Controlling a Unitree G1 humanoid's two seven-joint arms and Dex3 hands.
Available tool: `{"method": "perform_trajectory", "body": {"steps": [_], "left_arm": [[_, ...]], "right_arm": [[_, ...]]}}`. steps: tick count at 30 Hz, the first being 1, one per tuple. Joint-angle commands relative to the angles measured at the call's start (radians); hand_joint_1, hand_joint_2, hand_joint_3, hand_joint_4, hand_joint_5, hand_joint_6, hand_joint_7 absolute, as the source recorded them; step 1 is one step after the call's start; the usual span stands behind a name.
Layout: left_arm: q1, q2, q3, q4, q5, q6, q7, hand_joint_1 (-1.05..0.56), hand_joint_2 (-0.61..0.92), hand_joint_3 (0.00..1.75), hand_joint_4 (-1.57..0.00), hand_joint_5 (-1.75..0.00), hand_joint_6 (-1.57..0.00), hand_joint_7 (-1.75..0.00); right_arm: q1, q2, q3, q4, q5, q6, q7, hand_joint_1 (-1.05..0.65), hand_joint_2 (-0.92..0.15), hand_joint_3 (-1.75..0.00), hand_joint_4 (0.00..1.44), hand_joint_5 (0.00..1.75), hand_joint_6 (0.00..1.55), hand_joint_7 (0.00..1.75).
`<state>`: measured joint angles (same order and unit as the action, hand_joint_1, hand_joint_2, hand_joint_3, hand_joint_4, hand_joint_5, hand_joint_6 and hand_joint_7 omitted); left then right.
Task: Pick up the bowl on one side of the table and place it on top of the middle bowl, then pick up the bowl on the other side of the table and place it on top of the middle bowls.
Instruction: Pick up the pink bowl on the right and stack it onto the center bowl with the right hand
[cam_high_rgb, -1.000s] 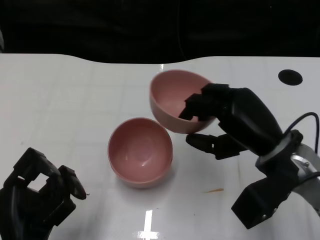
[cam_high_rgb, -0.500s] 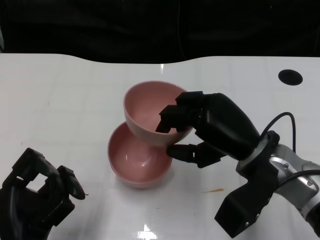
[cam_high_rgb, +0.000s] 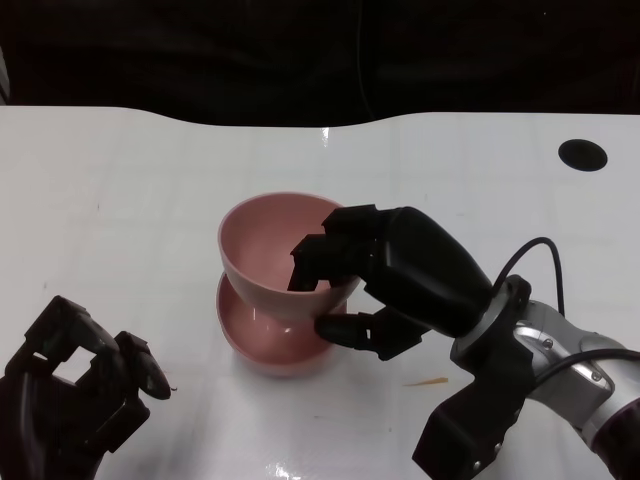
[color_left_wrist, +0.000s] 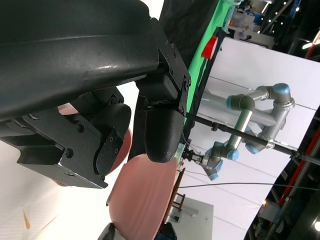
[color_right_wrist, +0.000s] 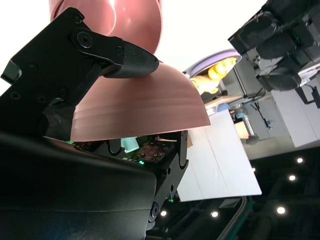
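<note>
The right hand (cam_high_rgb: 385, 280) grips the upper pink bowl (cam_high_rgb: 270, 250) by its rim, fingers inside, thumb beneath, over the middle bowl (cam_high_rgb: 262, 345) (tilted, seemingly touching); the left hand (cam_high_rgb: 75, 395) rests with fingers curled, holding nothing.

A white table (cam_high_rgb: 150, 200) stands before a black backdrop (cam_high_rgb: 300, 50).

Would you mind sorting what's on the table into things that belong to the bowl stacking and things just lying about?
Part of the job:
- upper pink bowl, held by the right hand
- lower pink bowl beneath it

Just lying about:
- black round spot on the table
- small orange sliver
- left hand, idle
</note>
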<state>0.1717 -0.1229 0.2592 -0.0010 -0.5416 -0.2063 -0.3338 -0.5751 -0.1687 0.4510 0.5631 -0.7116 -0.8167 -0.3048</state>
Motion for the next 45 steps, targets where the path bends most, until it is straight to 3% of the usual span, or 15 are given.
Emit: {"method": "perform_trajectory", "body": {"steps": [1, 6, 14, 20, 28, 34, 38, 45], "left_arm": [[-0.002, 0.009, 0.006, 0.010, 0.004, -0.012, 0.000, 0.10, 0.64, 1.50, -0.98, -1.75, -0.76, -1.75], [-0.002, 0.008, 0.006, 0.007, 0.003, -0.009, 0.004, 0.10, 0.64, 1.49, -0.98, -1.75, -0.76, -1.75], [-0.002, 0.007, 0.005, 0.014, 0.004, -0.017, -0.004, 0.10, 0.63, 1.50, -0.98, -1.75, -0.76, -1.75], [-0.004, 0.004, 0.004, 0.016, 0.010, -0.019, 0.004, 0.10, 0.62, 1.51, -0.99, -1.75, -0.76, -1.75], [-0.006, 0.000, 0.006, 0.021, 0.015, -0.024, -0.001, 0.10, 0.62, 1.53, -0.99, -1.75, -0.77, -1.75], [-0.008, -0.002, 0.004, 0.025, 0.019, -0.028, 0.007, 0.10, 0.61, 1.53, -1.00, -1.75, -0.77, -1.75], [-0.006, -0.002, 0.003, 0.022, 0.014, -0.023, 0.003, 0.10, 0.62, 1.53, -1.00, -1.75, -0.77, -1.75], [-0.006, -0.003, 0.002, 0.022, 0.019, -0.027, 0.006, 0.10, 0.62, 1.53, -1.00, -1.75, -0.77, -1.75]], "right_arm": [[-0.002, -0.002, 0.012, 0.022, -0.011, -0.016, -0.014, -0.14, -0.44, -1.25, 0.85, 1.63, 0.76, 1.45], [-0.021, 0.007, 0.028, 0.073, -0.031, -0.030, -0.036, -0.14, -0.48, -1.18, 0.84, 1.57, 0.73, 1.45], [-0.054, 0.022, 0.037, 0.154, -0.044, -0.027, -0.064, -0.14, -0.52, -1.10, 0.78, 1.72, 0.67, 1.56], [-0.086, 0.032, 0.047, 0.209, -0.048, -0.001, -0.072, -0.17, -0.56, -1.03, 0.79, 1.61, 0.71, 1.43], [-0.126, 0.045, 0.065, 0.283, -0.055, -0.003, -0.101, -0.17, -0.57, -1.05, 0.80, 1.58, 0.74, 1.38], [-0.148, 0.046, 0.079, 0.317, -0.063, -0.006, -0.108, -0.19, -0.63, -0.95, 0.81, 1.54, 0.75, 1.32], [-0.159, 0.049, 0.093, 0.335, -0.072, -0.006, -0.118, -0.18, -0.65, -0.89, 0.79, 1.63, 0.71, 1.48], [-0.167, 0.051, 0.112, 0.353, -0.072, -0.005, -0.108, -0.19, -0.66, -0.87, 0.77, 1.67, 0.68, 1.55]]}}
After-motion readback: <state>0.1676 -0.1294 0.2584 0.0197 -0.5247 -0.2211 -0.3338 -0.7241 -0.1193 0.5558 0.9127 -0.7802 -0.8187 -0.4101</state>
